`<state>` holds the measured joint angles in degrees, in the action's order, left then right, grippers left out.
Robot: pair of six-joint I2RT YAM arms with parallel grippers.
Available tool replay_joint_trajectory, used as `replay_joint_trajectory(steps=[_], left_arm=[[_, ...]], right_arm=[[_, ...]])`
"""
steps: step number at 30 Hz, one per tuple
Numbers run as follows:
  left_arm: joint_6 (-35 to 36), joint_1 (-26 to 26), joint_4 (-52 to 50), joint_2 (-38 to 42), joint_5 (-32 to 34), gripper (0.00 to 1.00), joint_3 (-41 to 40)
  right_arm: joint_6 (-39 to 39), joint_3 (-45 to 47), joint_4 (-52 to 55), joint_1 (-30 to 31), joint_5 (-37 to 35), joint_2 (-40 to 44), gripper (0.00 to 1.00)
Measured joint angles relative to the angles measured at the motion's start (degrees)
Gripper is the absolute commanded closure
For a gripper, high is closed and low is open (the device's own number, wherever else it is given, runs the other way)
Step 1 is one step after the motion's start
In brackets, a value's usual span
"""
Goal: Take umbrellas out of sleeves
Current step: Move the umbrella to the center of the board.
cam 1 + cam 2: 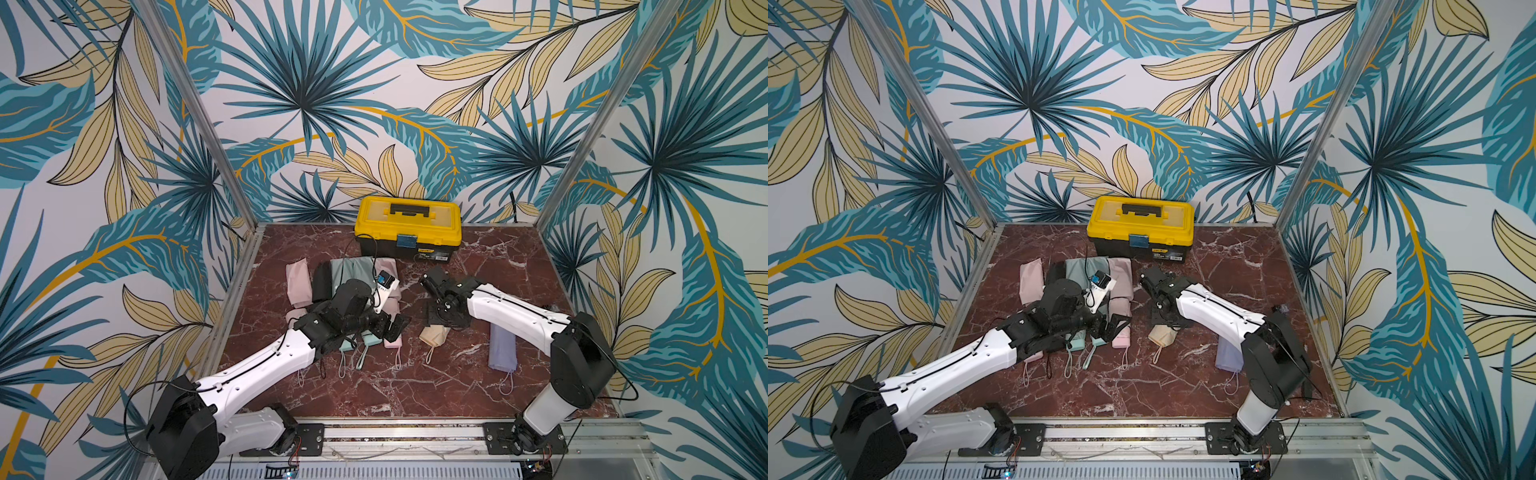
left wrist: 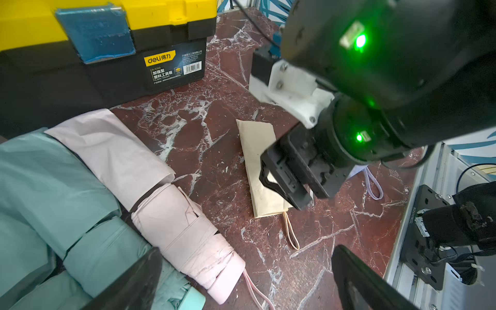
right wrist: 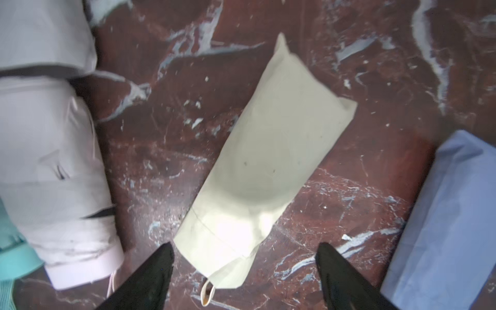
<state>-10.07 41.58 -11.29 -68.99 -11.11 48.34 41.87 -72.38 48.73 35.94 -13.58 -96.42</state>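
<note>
Two umbrellas are sitting sleeved and not yet freed, by my reckoning. Nearest me the lilac umbrella (image 1: 503,349) is lying on the worktop (image 1: 415,395) beside my right arm. Just beyond it the beige umbrella (image 1: 434,334) is lying with only its wrist loop poking out.

My right hand (image 3: 244,257) is hanging over the loop end of the beige sleeve (image 3: 268,150), fingers spread wide and gripping nothing. My left hand (image 2: 247,252) is gaping wide and empty too, close to a pink umbrella (image 2: 188,236).

Over on the left, the row of pink and mint umbrellas is looking finished, with limp sleeves (image 1: 297,278) lying behind them toward the yellow toolbox (image 1: 409,226). My left arm is covering much of that row in both top views.

The left wrist view is filling that gap, showing bare pleats on the pink umbrella and a mint umbrella (image 2: 102,247). Only the right wrist view is showing the beige sleeve covering its umbrella end to end.
</note>
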Motion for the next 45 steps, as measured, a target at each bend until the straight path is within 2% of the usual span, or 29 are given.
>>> replay_joint_trajectory(steps=[4,8,13,20,24,29,33,45], left_arm=[[-0.07,0.00,-0.09,0.26,0.00,0.00,-0.76],[-0.39,0.00,-0.02,0.26,-0.02,0.00,-0.92],[-0.42,0.00,-0.07,0.50,-0.02,0.00,-1.40],[-0.35,0.00,-0.04,0.55,-0.02,0.00,-1.46],[-0.22,0.00,-0.02,0.48,-0.04,0.00,-1.46],[-0.20,0.00,-0.04,-0.79,-0.28,0.00,-1.46],[-0.20,0.00,-0.04,-1.36,-0.33,0.00,-1.46],[-0.17,0.00,-0.02,-1.40,-0.55,0.00,-1.44]], right_arm=[[8.09,-1.38,0.92,-2.14,-0.61,-0.42,0.12],[12.70,-0.76,-0.17,-4.83,3.50,-1.77,0.13],[14.78,0.50,-3.50,-6.49,7.91,-6.82,0.14],[14.60,1.73,-6.29,-6.38,10.45,-9.27,0.27],[9.25,1.60,-6.69,-6.27,10.29,-9.33,0.28],[-2.56,1.03,-7.06,-5.99,10.69,-9.44,0.31],[-11.32,-1.16,-6.47,-5.79,11.10,-10.69,0.42],[-28.24,-6.93,-2.05,-2.45,2.05,-13.31,0.38]])
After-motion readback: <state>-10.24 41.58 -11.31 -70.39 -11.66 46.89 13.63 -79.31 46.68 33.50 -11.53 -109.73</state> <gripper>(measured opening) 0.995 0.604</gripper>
